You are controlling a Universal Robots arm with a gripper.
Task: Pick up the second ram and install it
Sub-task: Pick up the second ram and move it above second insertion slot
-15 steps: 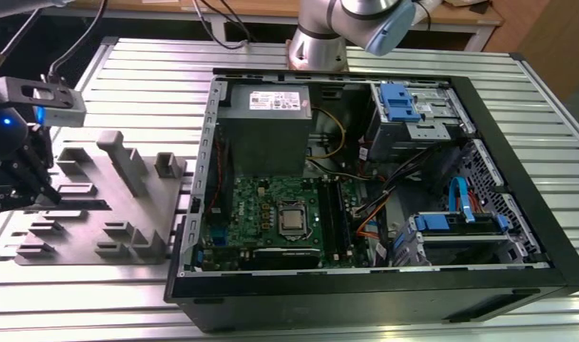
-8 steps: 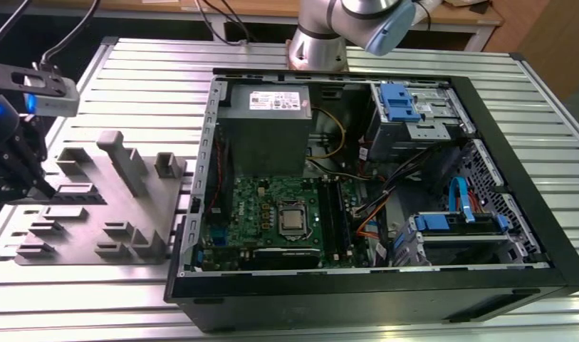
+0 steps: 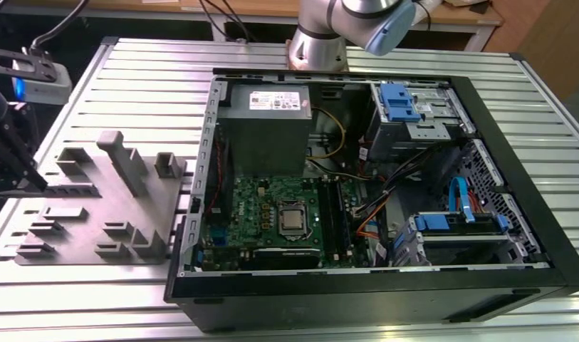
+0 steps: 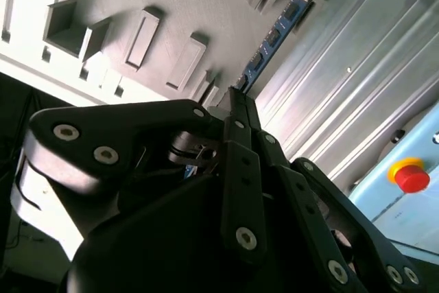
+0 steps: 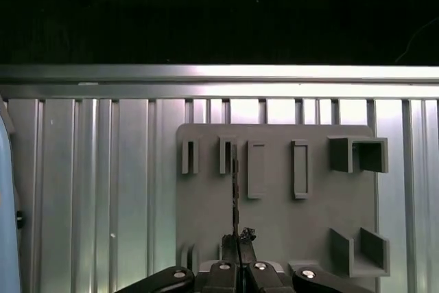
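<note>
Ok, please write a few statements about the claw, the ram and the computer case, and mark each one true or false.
1. The claw is closed on the second ram. True.
2. The second ram already sits in a slot of the motherboard. False: it is over at the grey fixture, outside the computer case.
3. The computer case lies open, with the motherboard showing. True.
4. The grey fixture lies at the exterior view's right of the case. False: it lies at that view's left.
5. A red button shows in the second wrist view. True.
</note>
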